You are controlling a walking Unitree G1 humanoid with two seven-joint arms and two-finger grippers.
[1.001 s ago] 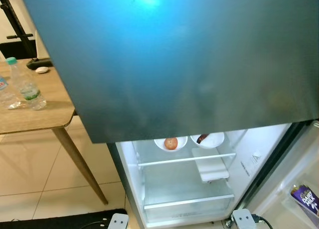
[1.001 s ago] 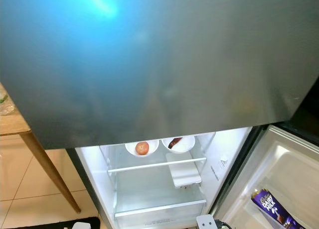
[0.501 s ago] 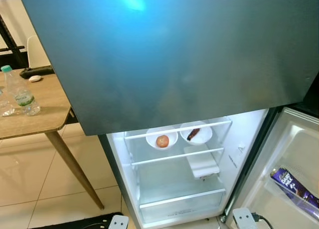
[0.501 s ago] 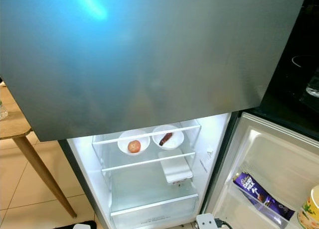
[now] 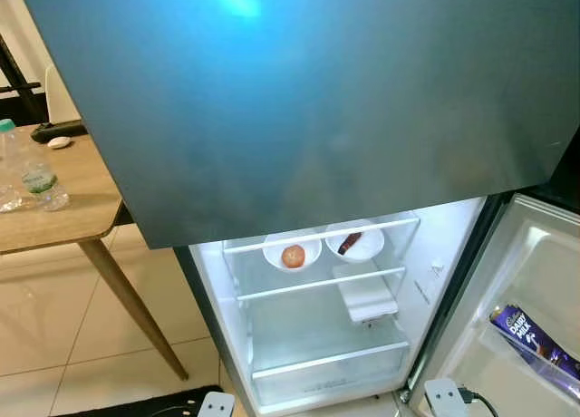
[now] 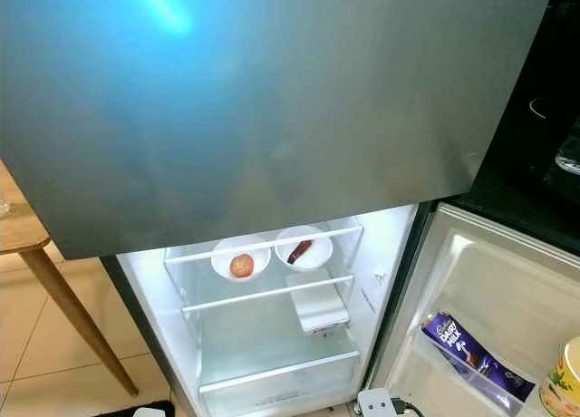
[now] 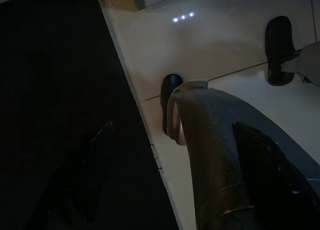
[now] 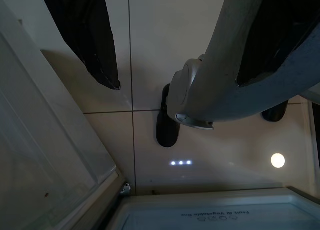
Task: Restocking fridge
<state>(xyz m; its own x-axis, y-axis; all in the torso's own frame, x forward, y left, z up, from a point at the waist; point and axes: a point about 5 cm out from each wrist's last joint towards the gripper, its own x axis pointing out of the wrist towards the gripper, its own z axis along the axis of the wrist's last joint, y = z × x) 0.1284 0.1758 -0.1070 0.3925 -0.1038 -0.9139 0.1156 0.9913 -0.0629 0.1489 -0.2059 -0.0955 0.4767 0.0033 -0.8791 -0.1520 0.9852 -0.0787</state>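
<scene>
Black fingers of both end effectors (image 8: 170,50) (image 7: 170,170) hang spread, empty, above floor tiles (image 8: 150,140).

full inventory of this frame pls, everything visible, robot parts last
fridge: 1, dark grey, upper door shut, lower compartment open and lit
bowls: 2, white, side by side on the upper shelf; left holds a round reddish fruit, right a dark red piece of food
shelf tray: 1, white, below the bowls
chocolate bar: 1, purple, in the open door's bin
cup: 1, yellow patterned, door bin, far right
table: 1, wooden, left of fridge
water bottles: 2, clear, one with green cap, on table
small white object: 1, far end of table
left gripper: hangs idle over floor tiles
right gripper: hangs idle, fingers apart, by fridge base
</scene>
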